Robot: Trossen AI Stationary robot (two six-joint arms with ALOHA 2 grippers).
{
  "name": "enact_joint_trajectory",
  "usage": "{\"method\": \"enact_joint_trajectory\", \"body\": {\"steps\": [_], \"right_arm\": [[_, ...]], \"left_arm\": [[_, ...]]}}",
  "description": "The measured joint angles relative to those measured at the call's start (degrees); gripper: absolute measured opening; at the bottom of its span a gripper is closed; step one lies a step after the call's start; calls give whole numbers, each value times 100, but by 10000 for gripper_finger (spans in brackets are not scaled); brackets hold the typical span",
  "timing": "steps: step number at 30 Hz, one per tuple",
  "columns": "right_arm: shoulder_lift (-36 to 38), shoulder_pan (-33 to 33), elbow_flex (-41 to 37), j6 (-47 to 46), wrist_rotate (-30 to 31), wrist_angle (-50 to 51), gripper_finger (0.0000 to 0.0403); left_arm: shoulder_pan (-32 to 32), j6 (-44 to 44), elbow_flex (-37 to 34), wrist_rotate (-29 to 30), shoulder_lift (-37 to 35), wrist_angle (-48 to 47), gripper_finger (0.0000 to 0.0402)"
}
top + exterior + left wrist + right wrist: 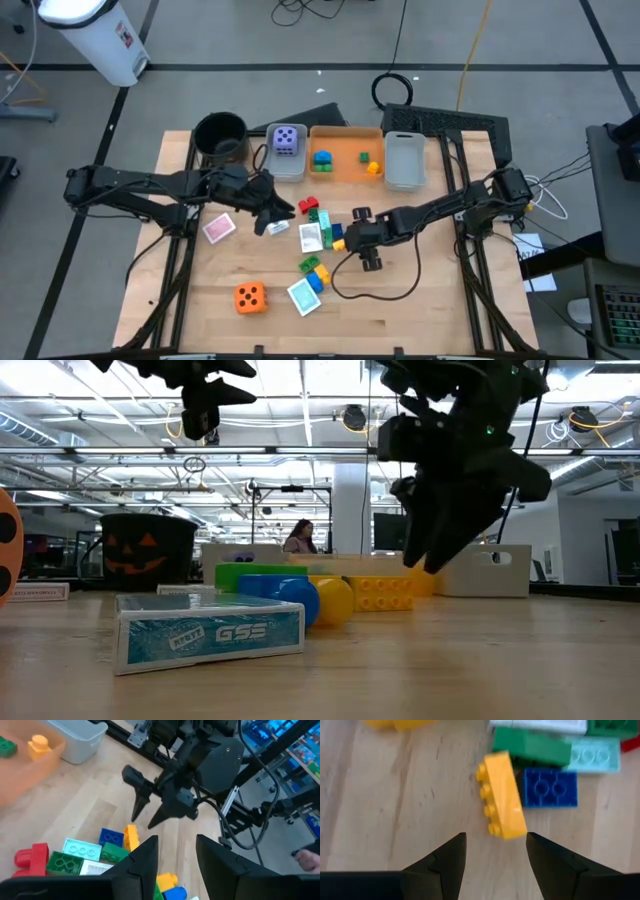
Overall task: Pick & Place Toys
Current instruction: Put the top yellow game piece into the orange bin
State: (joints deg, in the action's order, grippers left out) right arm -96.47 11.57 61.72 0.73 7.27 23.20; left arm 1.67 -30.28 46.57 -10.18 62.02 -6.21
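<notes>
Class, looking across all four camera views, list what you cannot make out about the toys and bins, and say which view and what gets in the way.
- Orange die: low view, cut off by the left edge; its pips cannot be counted.
- Grey bin: high view, interior too small to tell whether it holds anything.
- Brick pile: low view, the teal card box hides the nearer bricks.
- Pink card: high view, print too small to read.

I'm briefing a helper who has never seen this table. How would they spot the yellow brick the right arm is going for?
Find the heap of bricks in the middle of the wooden table. The right end effector hangs open at the heap's right edge, just above the yellow brick. It lies on its side, studs sideways, beside a flat blue brick.
</notes>
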Motion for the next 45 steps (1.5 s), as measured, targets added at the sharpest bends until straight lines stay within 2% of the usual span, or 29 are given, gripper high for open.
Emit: {"method": "enact_joint_trajectory", "body": {"steps": [7,13,17,38,41,45], "right_arm": [[0,-131,-345,-79,-2,-866,196],[0,-390,-521,-190,-14,-1203,196],[0,-494,-604,-179,-478,-1530,196],[0,-485,-757,-31,-599,-1569,196],[0,-485,-757,-7,-597,-1569,184],[0,-485,-757,-5,-595,-1569,145]], "left_arm": [[71,0,0,31,0,36,136],[169,-27,0,28,0,38,136],[181,-50,0,-10,0,38,136],[179,59,0,66,0,31,136],[181,59,0,132,0,32,136],[190,57,0,173,0,30,136]]}}
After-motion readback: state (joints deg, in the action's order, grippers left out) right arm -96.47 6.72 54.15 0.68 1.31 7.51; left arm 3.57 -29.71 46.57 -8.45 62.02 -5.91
